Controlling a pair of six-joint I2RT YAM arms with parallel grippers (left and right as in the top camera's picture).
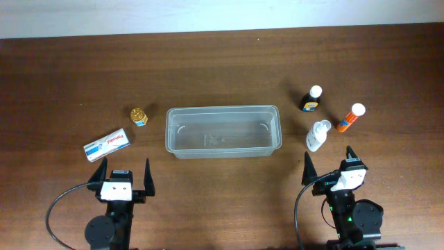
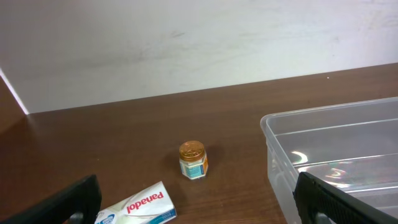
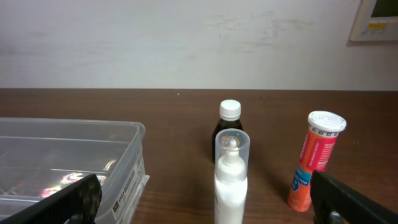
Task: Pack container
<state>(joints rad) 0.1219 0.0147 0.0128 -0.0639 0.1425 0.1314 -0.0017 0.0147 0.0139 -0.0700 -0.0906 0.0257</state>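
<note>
The clear plastic container [image 1: 222, 131] stands empty at the table's middle; it also shows in the left wrist view [image 2: 336, 155] and the right wrist view [image 3: 68, 162]. Left of it are a small gold-lidded jar [image 1: 139, 116] [image 2: 193, 159] and a white Panadol box [image 1: 107, 144] [image 2: 140, 207]. Right of it stand a white spray bottle [image 1: 318, 135] [image 3: 231, 180], a dark bottle with a white cap [image 1: 312, 98] [image 3: 228, 124] and an orange tube [image 1: 351, 117] [image 3: 314, 160]. My left gripper [image 1: 125, 173] [image 2: 199, 208] and right gripper [image 1: 329, 163] [image 3: 208, 205] are open and empty, near the front edge.
The brown wooden table [image 1: 222, 69] ends at a pale wall at the back. A white wall fitting [image 3: 376, 18] shows at the top right of the right wrist view.
</note>
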